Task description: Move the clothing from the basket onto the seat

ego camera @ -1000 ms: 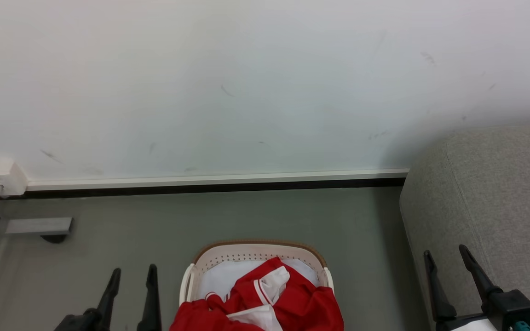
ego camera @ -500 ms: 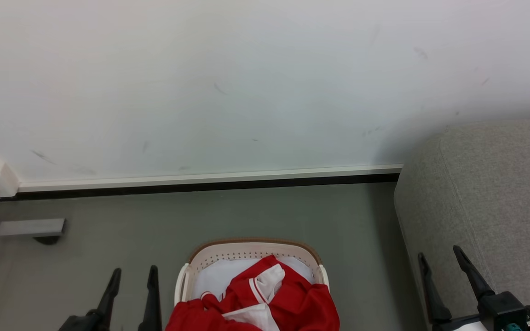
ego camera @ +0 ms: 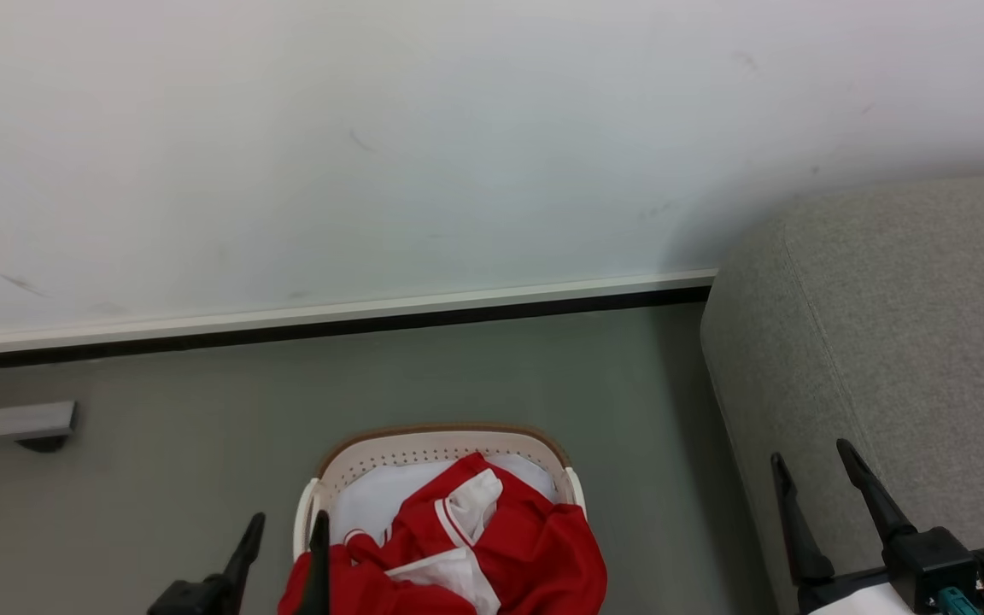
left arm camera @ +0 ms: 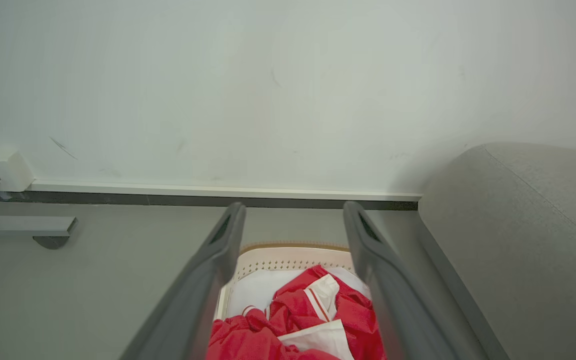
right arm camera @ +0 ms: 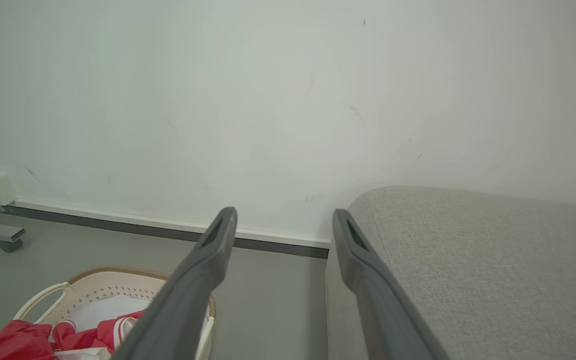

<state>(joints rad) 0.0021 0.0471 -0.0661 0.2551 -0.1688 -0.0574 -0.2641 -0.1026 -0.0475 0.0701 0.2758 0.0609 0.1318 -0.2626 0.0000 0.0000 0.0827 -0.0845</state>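
The red clothing (ego camera: 492,551) with white panels lies bunched in the cream basket (ego camera: 445,442) on the floor, at the bottom middle of the head view. My left gripper (ego camera: 284,530) is open over the basket's left edge, its fingers framing the clothing (left arm camera: 295,320) and the basket (left arm camera: 288,254) in the left wrist view. My right gripper (ego camera: 810,468) stands open in front of the grey seat (ego camera: 902,325), nothing between its fingers. The right wrist view has the seat (right arm camera: 478,260) to the right and the basket (right arm camera: 103,286) with the clothing (right arm camera: 28,339) at lower left.
A white wall with a white and black skirting (ego camera: 330,320) runs behind the basket. A grey metal foot (ego camera: 9,423) sits on the floor at the far left. Grey floor (ego camera: 475,376) lies between basket, wall and seat.
The head camera has turned, shifting the whole scene left and up. My left gripper has moved right, from beside the basket to over its left edge. Both grippers stay open.
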